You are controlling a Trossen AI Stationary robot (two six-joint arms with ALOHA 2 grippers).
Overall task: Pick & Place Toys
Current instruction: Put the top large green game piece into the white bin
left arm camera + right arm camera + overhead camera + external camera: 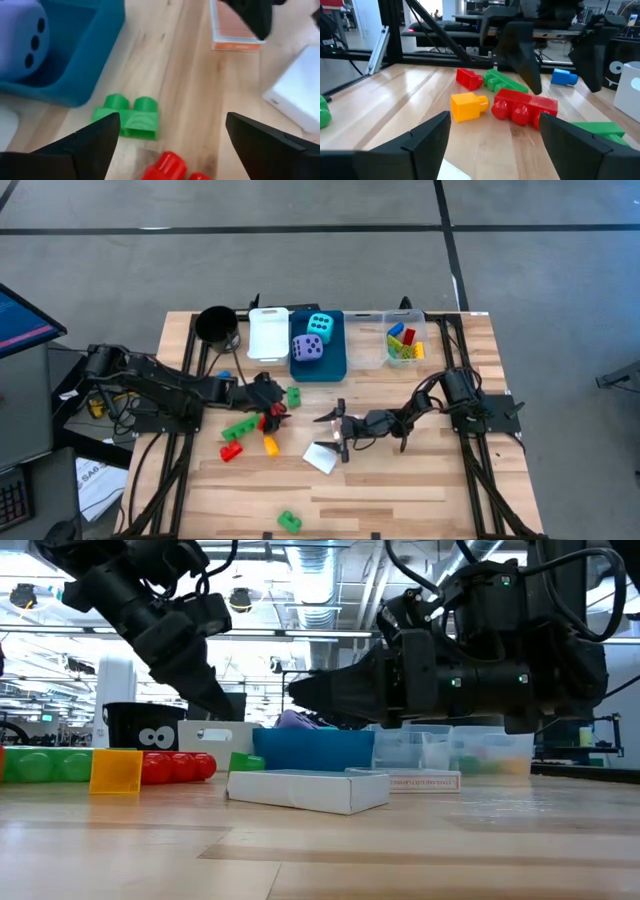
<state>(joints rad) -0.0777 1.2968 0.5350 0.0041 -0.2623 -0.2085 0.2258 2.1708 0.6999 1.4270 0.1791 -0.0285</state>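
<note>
The left tool (268,398) hangs low over the middle of the table (420,490), fingers spread wide with nothing between them. Just ahead of its tips sits a green brick (131,116), lying loose on the wood, and right under the tool a red brick (167,167) pokes out. Off to one side of that tool, the blue bin (85,60) with the purple die (20,35) inside, and the cyan die (320,326) next to it in the same bin. Behind the left tool, toward the table's near edge, a long green brick (238,430), a small red brick (231,450) and a yellow brick (271,445) lie scattered close together. The right tool (338,430) faces the left one across a short gap, fingers apart too, holding nothing, a white box (322,457) lying flat near its tips and a card box (231,31) close by. Looking out from it, the yellow brick, the red brick and the green pieces sit straight ahead. Far behind it, the clear bin (405,358) already has a few bricks inside. One more green brick (289,521) sits alone at the near edge.
</note>
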